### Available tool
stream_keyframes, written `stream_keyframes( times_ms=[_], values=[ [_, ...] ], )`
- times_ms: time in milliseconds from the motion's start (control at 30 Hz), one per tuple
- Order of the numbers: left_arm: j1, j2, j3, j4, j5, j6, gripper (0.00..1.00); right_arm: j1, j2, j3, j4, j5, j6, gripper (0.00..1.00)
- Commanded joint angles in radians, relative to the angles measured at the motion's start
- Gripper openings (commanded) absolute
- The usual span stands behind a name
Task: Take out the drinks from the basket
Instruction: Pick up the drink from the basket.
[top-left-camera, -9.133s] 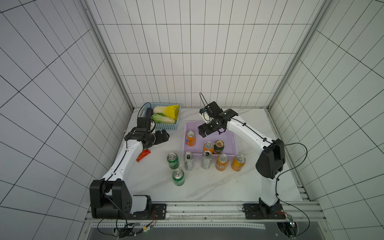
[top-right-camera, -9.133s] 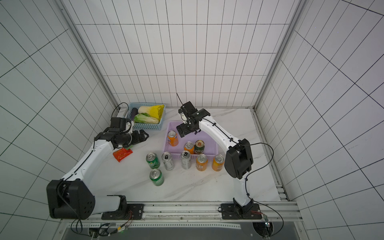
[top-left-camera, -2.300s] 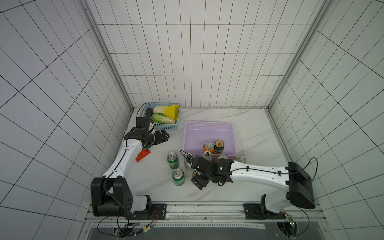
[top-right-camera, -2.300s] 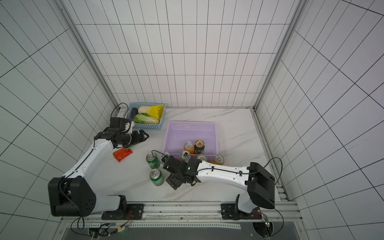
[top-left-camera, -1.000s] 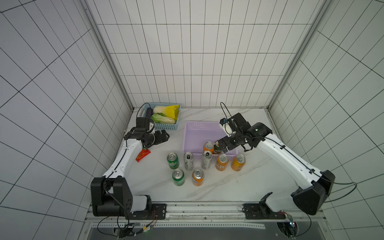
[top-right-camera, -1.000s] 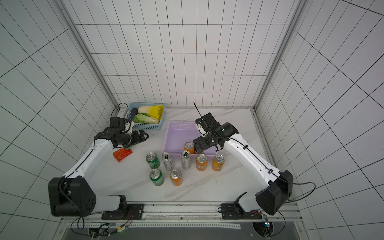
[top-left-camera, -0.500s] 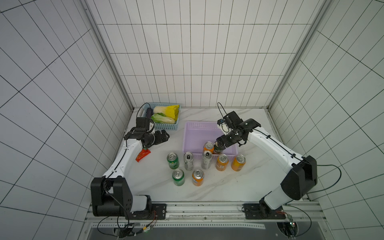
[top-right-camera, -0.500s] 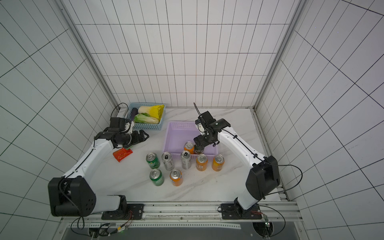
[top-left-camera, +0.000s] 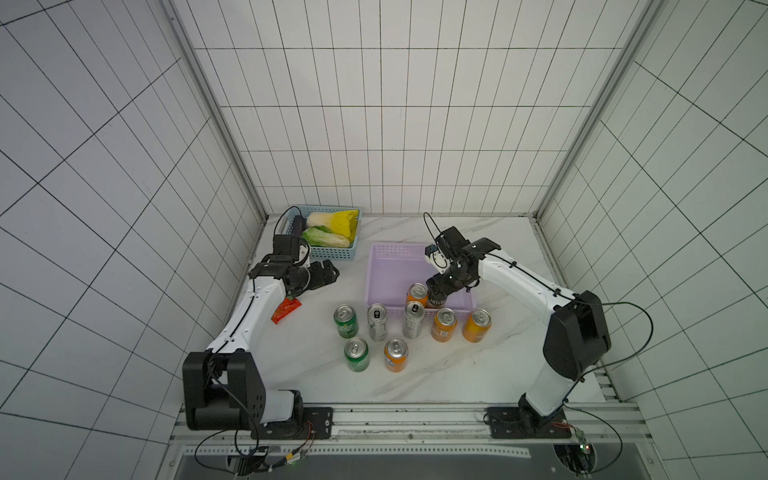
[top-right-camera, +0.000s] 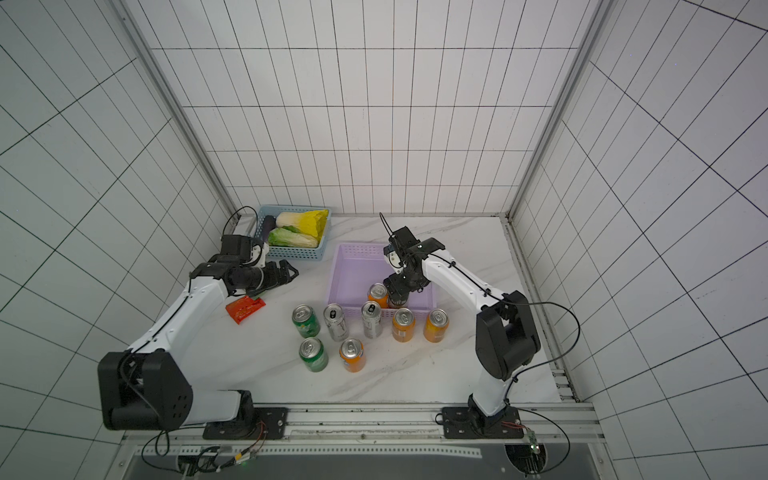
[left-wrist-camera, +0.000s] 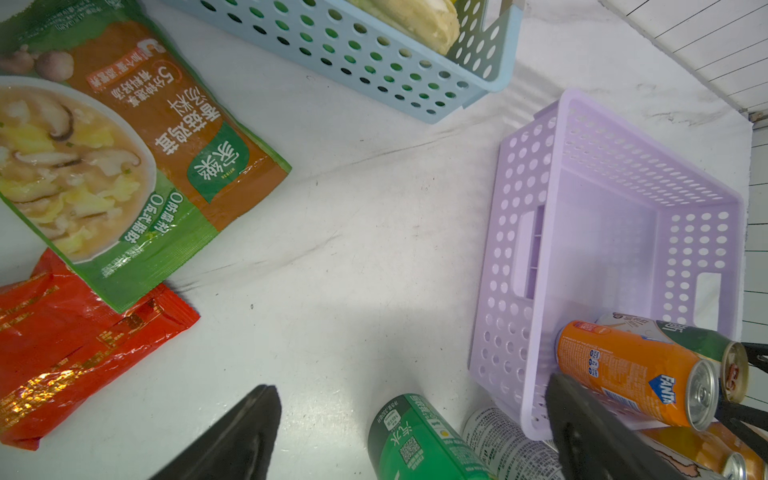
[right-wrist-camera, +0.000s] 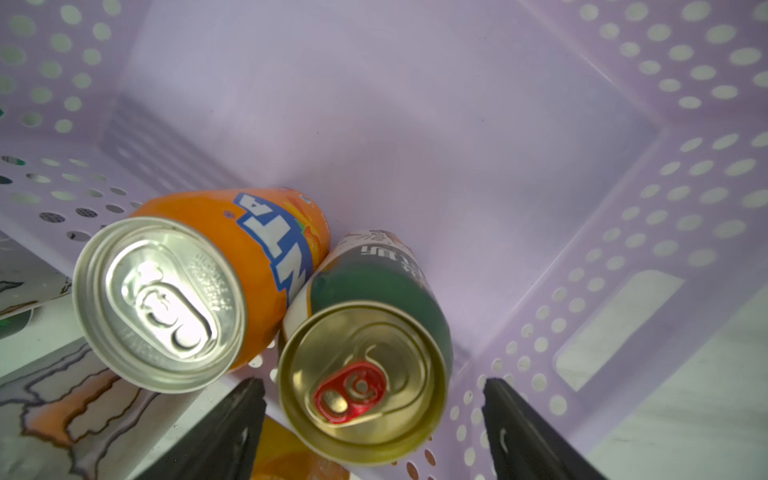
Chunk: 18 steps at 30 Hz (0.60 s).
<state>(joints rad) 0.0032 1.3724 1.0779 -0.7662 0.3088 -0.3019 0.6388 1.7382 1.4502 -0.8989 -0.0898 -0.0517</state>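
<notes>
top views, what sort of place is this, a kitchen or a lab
Probably a robot test booth rather than a real kitchen: white tiled wall panels box in a white marble-look tabletop, and two white robot arms are mounted on a metal rail along its front edge.

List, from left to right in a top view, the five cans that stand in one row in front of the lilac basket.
green can → slim silver can → second slim silver can → orange can → second orange can
</notes>
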Motion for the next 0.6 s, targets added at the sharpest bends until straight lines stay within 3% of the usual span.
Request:
stream_keyframes(
  times_ms=[0,567],
  values=[
    [0.006,0.004,-0.004,0.01,0.006,0.014,0.98,-0.009,0.019,-0.021,0.013,-0.017,-0.008,0.84],
    [0.006,-0.001,-0.004,0.01,0.016,0.014,0.98,-0.008,0.091,-0.046,0.066,-0.027,-0.01,0.81]
  ],
)
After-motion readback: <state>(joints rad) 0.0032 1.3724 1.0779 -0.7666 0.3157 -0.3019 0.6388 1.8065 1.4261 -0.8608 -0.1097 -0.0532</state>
